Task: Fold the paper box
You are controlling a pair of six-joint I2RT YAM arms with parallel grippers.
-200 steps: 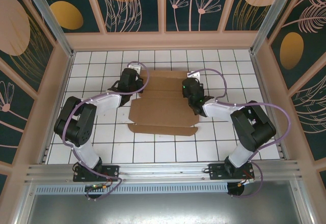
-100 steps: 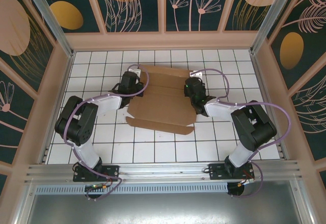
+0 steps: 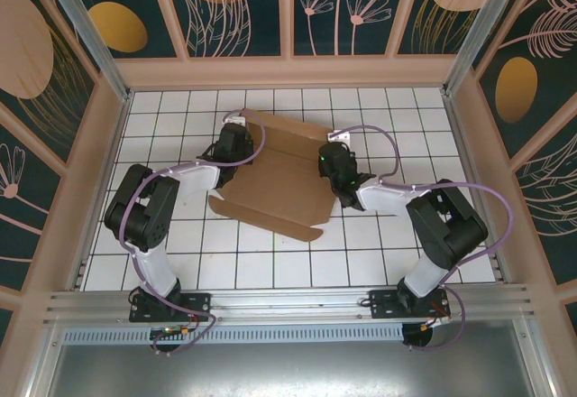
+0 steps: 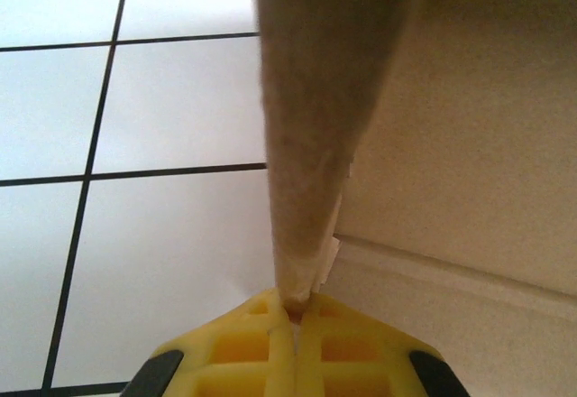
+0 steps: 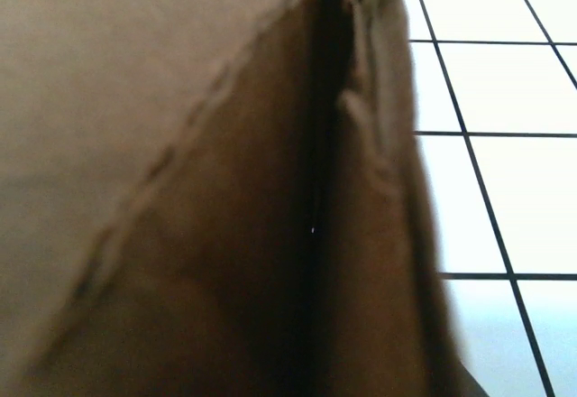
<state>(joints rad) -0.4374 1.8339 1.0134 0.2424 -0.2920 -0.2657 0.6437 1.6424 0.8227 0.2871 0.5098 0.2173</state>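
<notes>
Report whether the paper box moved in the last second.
Yes. The paper box has turned clockwise against the tile grid: its near edge, once parallel to the grid's lines, now slants, left end farther back.

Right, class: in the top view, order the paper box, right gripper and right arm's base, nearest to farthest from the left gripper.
1. paper box, its left edge held in the left gripper.
2. right gripper, on the box's right side.
3. right arm's base, at the table's near right.
</notes>
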